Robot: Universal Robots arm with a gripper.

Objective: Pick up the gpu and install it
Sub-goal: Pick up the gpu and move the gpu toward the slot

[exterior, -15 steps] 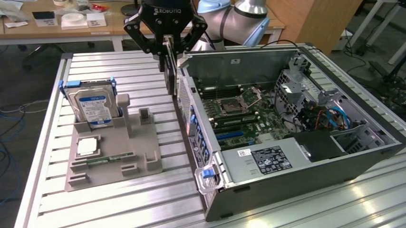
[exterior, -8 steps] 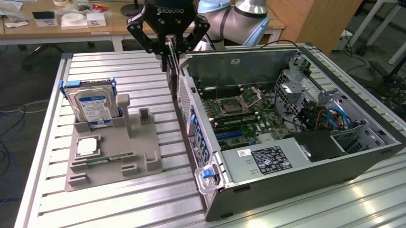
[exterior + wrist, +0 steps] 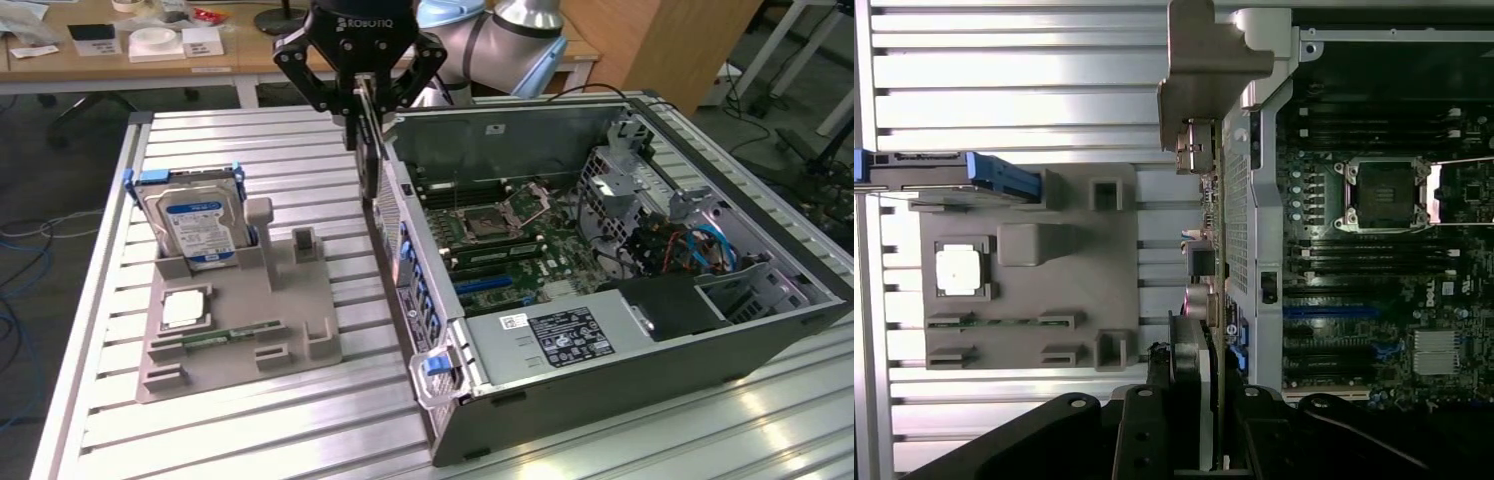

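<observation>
My gripper (image 3: pixel 362 108) is shut on the gpu (image 3: pixel 370 160), a thin dark card that hangs on edge straight down from the fingers. The card hovers over the near wall of the open computer case (image 3: pixel 747 345), between the case and the grey parts holder (image 3: pixel 287 320). The wrist view looks down the card edge-on: the gpu (image 3: pixel 1206 70) shows its metal bracket and ports, running from my gripper (image 3: pixel 1194 410) along the case's rear wall. Beside it lies the motherboard (image 3: pixel 1384 300) with a blue slot (image 3: pixel 1332 312).
The grey holder carries a silver blue-labelled hard drive (image 3: pixel 195 228), a square chip (image 3: pixel 183 309) and a green memory stick (image 3: pixel 234 335). Inside the case are a power supply (image 3: pixel 567 338), a CPU socket (image 3: pixel 483 220) and cables (image 3: pixel 687 245). Everything stands on a slatted metal table (image 3: pixel 267 430).
</observation>
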